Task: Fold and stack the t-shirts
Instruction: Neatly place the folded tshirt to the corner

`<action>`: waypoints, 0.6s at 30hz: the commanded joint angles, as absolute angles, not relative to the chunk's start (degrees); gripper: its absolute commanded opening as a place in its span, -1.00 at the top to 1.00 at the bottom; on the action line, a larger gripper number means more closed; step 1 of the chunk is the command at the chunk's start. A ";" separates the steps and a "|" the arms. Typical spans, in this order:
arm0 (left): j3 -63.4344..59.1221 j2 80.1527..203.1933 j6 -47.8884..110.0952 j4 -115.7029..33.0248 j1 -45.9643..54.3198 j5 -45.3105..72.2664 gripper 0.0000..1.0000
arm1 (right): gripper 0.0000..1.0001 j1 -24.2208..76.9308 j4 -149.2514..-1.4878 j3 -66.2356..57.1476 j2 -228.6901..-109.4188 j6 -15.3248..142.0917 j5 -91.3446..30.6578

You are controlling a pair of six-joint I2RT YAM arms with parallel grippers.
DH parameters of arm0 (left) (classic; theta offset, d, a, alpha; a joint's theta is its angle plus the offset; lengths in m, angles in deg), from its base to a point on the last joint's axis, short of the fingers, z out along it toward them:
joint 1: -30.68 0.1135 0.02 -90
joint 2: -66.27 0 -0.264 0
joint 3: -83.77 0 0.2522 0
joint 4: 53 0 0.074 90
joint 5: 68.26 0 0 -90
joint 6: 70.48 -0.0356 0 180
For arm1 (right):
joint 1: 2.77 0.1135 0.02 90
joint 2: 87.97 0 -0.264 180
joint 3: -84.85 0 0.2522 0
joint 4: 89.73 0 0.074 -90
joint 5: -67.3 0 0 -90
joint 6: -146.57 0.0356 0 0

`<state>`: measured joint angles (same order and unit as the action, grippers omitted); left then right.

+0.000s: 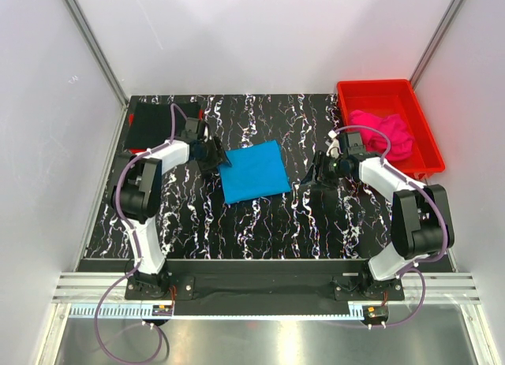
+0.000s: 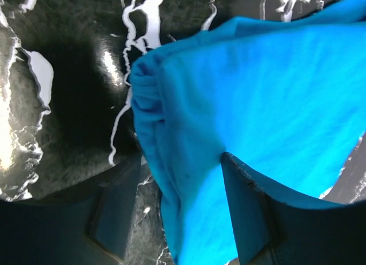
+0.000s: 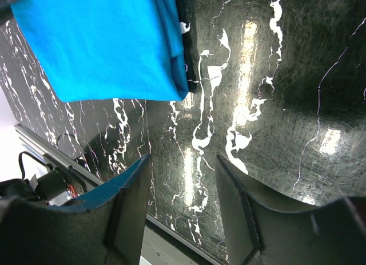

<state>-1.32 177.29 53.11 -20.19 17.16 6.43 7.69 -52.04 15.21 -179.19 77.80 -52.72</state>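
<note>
Left arm [image 1: 167, 154]: white shells, chunky black joints | right arm [image 1: 379, 172]: same build | purple cables [image 1: 359, 128] looping off both | right gripper [image 3: 182, 162]: dark matte fingers [image 3: 128, 213], blue-tinged edge

Turquoise t-shirt [image 1: 252, 172] lying soft, matt cloth. Worktop [image 1: 276, 223] gleaming glossy, black marbled, reflecting light. Bin [image 1: 371, 97] at 2 o'clock shining smooth red plastic.

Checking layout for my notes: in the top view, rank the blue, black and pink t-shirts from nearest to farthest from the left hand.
1. Blue t-shirt, right at the left hand, mid-table.
2. Black t-shirt, far-left corner.
3. Pink t-shirt, in the red bin, far right.
</note>
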 commanded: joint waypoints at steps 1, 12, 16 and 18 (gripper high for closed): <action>-3.11 179.91 52.57 -21.14 17.14 7.32 -0.24 | -0.11 7.95 -51.62 13.17 -176.48 77.49 -52.85; -2.23 179.38 52.74 -17.36 16.71 17.16 -0.25 | -0.11 8.04 -52.41 14.49 -175.60 77.40 -53.20; -2.41 179.64 52.75 -17.52 16.61 18.40 -0.25 | -0.11 7.95 -52.85 14.84 -175.34 77.66 -53.55; -2.58 180.17 52.83 -17.79 16.53 17.61 -0.24 | -0.11 7.95 -52.85 15.10 -175.34 77.58 -53.55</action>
<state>-2.89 178.12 53.96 -20.45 16.07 11.70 7.69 -52.09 15.19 -177.58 77.78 -52.77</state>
